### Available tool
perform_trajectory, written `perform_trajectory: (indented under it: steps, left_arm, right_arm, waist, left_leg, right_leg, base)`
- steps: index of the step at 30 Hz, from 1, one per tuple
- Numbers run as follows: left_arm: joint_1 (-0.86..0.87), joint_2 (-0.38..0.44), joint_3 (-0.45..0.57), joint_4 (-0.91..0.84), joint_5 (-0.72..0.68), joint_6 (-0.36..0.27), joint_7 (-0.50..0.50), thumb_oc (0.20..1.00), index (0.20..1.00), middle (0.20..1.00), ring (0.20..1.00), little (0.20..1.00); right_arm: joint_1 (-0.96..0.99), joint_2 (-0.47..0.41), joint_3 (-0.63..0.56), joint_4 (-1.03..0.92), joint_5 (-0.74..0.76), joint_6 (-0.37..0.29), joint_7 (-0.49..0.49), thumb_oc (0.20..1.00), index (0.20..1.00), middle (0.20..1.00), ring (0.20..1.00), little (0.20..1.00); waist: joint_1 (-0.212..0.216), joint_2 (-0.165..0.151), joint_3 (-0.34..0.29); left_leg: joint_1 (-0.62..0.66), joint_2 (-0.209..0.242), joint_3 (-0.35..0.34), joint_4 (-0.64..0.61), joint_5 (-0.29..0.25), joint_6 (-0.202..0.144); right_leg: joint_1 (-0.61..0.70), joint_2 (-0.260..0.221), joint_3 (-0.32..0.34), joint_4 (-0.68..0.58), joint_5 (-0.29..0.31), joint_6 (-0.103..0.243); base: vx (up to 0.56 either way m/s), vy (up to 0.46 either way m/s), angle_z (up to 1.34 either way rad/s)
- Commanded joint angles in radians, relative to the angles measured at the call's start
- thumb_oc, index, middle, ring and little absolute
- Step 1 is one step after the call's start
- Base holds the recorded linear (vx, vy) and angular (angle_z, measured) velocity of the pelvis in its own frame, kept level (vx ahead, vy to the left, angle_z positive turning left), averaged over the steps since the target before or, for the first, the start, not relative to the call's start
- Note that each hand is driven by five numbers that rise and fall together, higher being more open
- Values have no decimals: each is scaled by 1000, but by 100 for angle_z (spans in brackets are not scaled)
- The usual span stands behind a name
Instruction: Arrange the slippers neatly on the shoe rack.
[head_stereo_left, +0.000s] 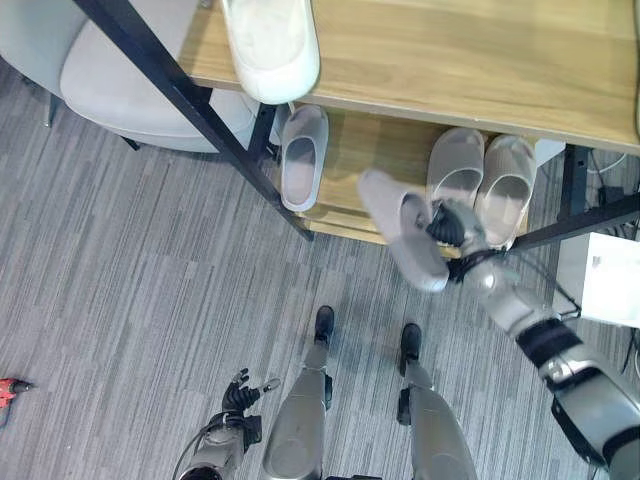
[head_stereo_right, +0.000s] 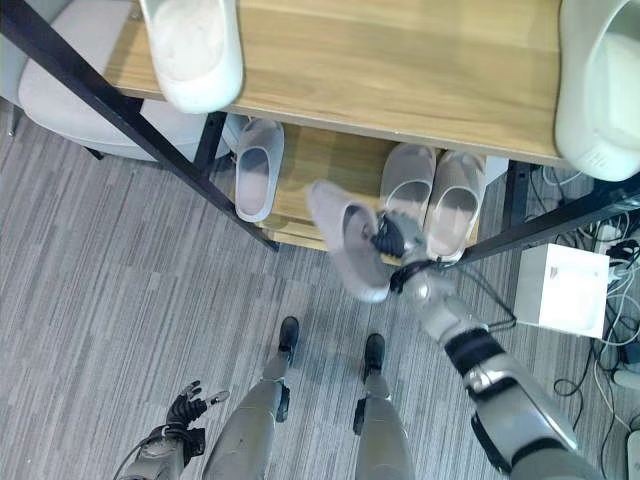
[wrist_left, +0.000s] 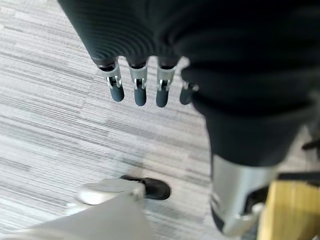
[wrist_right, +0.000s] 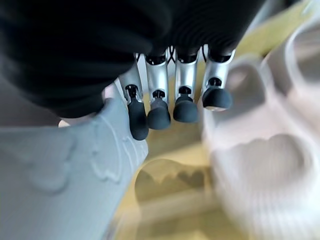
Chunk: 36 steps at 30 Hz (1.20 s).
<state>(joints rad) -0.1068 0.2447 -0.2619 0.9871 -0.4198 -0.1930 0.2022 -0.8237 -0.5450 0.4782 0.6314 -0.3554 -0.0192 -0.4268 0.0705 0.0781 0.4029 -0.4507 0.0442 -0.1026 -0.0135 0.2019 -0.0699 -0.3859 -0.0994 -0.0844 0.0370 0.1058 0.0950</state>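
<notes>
My right hand is shut on a grey slipper and holds it tilted in the air just before the front edge of the rack's lower shelf. In the right wrist view its fingers curl over the slipper's edge. On that shelf lie a single grey slipper at the left and a pair at the right. A white slipper rests on the wooden top shelf, another at its far right. My left hand hangs low over the carpet, open.
A pale cushioned chair stands left of the rack behind its slanted black frame bar. A white box sits on the floor at the right, with cables near it. A small red object lies far left.
</notes>
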Motion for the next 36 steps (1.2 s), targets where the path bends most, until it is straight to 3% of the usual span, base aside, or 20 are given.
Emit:
perform_trajectory:
  steps: [1, 3, 8, 13, 19, 20, 21, 22, 23, 36]
  left_arm:
    - [-87, 48, -63, -17, -56, -52, 25, 1000, 1000, 1000, 1000, 1000]
    - [-80, 62, -97, -148, -74, -72, 35, 1000, 1000, 1000, 1000, 1000]
    - [-80, 85, -132, -232, -113, -96, 18, 1000, 1000, 1000, 1000, 1000]
    - [-84, 92, -143, -276, -138, -102, 15, 1000, 1000, 1000, 1000, 1000]
    - [-69, 92, -144, -334, -150, -97, 24, 1000, 1000, 1000, 1000, 1000]
    - [-60, 94, -150, -349, -147, -96, 25, 1000, 1000, 1000, 1000, 1000]
    - [-62, 94, -149, -350, -147, -96, 25, 1000, 1000, 1000, 1000, 1000]
    - [-60, 96, -154, -356, -144, -95, 27, 1000, 1000, 1000, 1000, 1000]
    - [-62, 98, -163, -365, -145, -95, 29, 1000, 1000, 1000, 1000, 1000]
    - [-102, 96, -197, -363, -172, -94, 28, 1000, 1000, 1000, 1000, 1000]
  right_arm:
    - [-213, 8, 26, 43, -24, -10, -127, 200, 200, 200, 200, 200]
    - [-289, 1, 60, 111, -34, 15, -156, 200, 200, 200, 200, 200]
    - [-500, -35, 202, 315, -69, 50, -163, 200, 200, 200, 200, 200]
    - [-582, -70, 292, 430, -85, 73, -144, 200, 200, 200, 200, 200]
    - [-599, -106, 284, 523, -24, 77, -170, 200, 200, 200, 200, 200]
    - [-600, -113, 277, 547, -7, 80, -177, 200, 200, 200, 200, 200]
    - [-602, -114, 277, 547, -7, 80, -178, 200, 200, 200, 200, 200]
    - [-604, -115, 278, 561, -1, 81, -180, 200, 200, 200, 200, 200]
    - [-616, -116, 281, 598, 16, 83, -184, 200, 200, 200, 200, 200]
    - [-669, -78, 288, 670, 115, 55, -190, 200, 200, 200, 200, 200]
  waist:
    - [32, -54, -10]
    - [45, -40, -1]
    - [82, -24, 18]
    - [97, -18, 23]
    - [109, -20, 42]
    - [106, -27, 50]
    - [107, -24, 51]
    - [105, -30, 56]
    - [104, -34, 62]
    - [96, -19, 60]
  left_leg:
    - [-49, -78, 36, 184, -156, 21]
    - [-88, -93, 33, 209, -163, 24]
    - [-205, -124, 21, 298, -192, 33]
    - [-292, -141, 13, 352, -202, 34]
    - [-379, -147, 14, 414, -218, 40]
    - [-384, -146, 14, 445, -259, 41]
    - [-396, -145, 16, 436, -226, 44]
    - [-392, -145, 15, 457, -264, 43]
    - [-406, -143, 14, 471, -269, 46]
    - [-446, -141, 19, 509, -275, 45]
  right_leg:
    - [-26, -32, 40, 154, -156, -5]
    - [-63, -40, 40, 181, -162, -4]
    - [-165, -64, 47, 274, -188, -3]
    - [-244, -77, 47, 332, -204, -6]
    - [-338, -76, 55, 401, -220, -13]
    - [-347, -71, 66, 427, -255, -14]
    - [-359, -70, 62, 418, -225, -16]
    - [-358, -68, 69, 435, -256, -15]
    - [-376, -63, 75, 441, -254, -15]
    - [-432, -57, 88, 485, -265, -19]
  base:
    - [-46, 88, 6]
    - [-38, 88, 9]
    - [-22, 81, 28]
    - [-6, 55, 24]
    - [7, 46, 11]
    - [-7, 15, -4]
    - [56, -2, -10]
    - [-24, 16, -16]
    - [46, -6, -16]
    - [-9, 4, -5]
